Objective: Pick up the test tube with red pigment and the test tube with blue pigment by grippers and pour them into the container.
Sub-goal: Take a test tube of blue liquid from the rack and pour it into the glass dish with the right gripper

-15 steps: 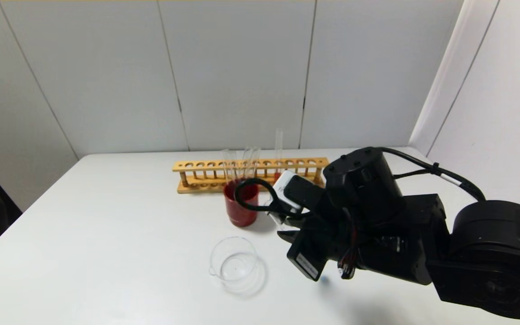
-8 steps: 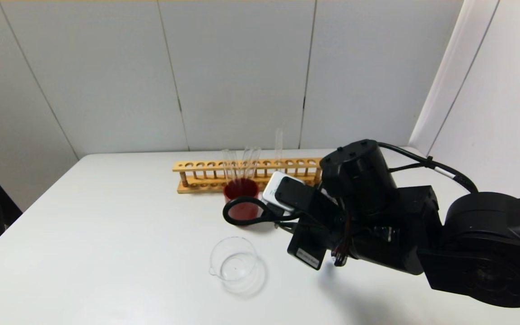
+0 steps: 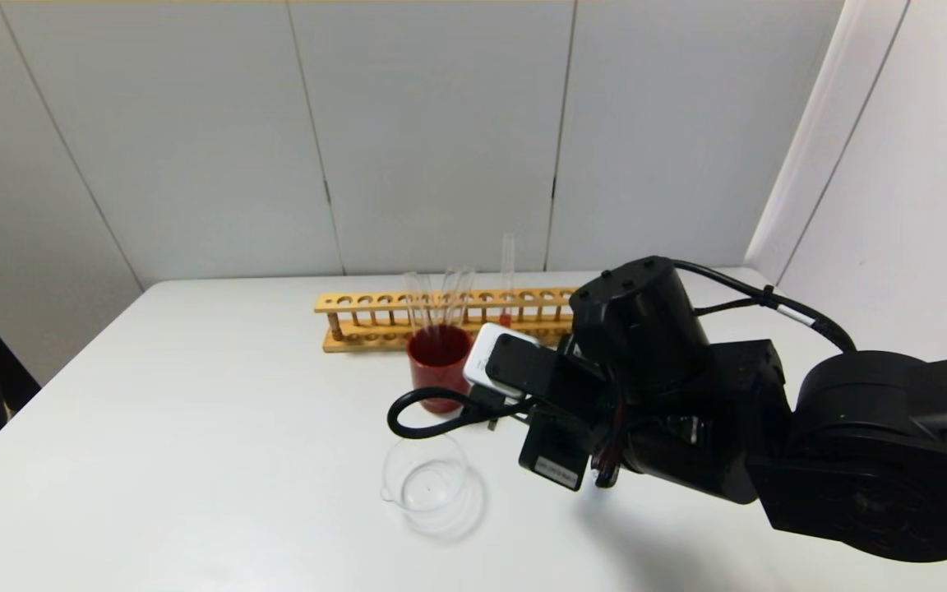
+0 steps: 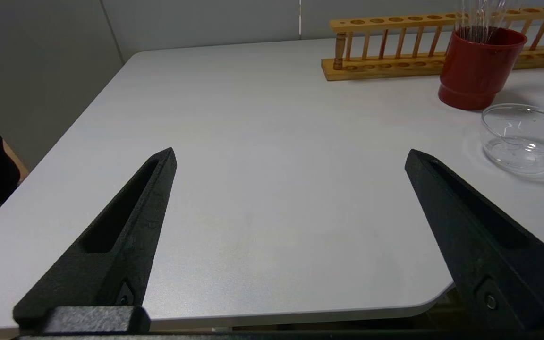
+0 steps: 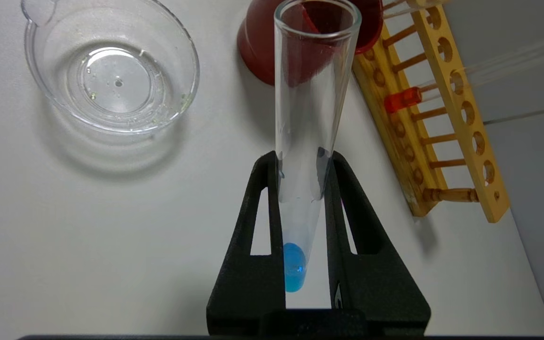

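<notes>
The right hand (image 5: 302, 189) pinched the test tube with blue pigment (image 5: 307, 141), fingers pressed to its lower half, the blue drop pooled at the rounded end nearest the wrist. The tube's long axis ran away from the hand, its open mouth aimed toward the red cup (image 5: 262, 42), not the container (image 5: 111, 71). The container sat beside that line, nearer the worktop's (image 3: 194, 427) front edge, so the mouth needed swinging across before tipping. The test tube with red pigment (image 5: 406, 98) stood in the wooden rack (image 5: 461, 123) by the back edge. The left hand (image 4: 291, 160) hung spread near the left front corner, farther off.
</notes>
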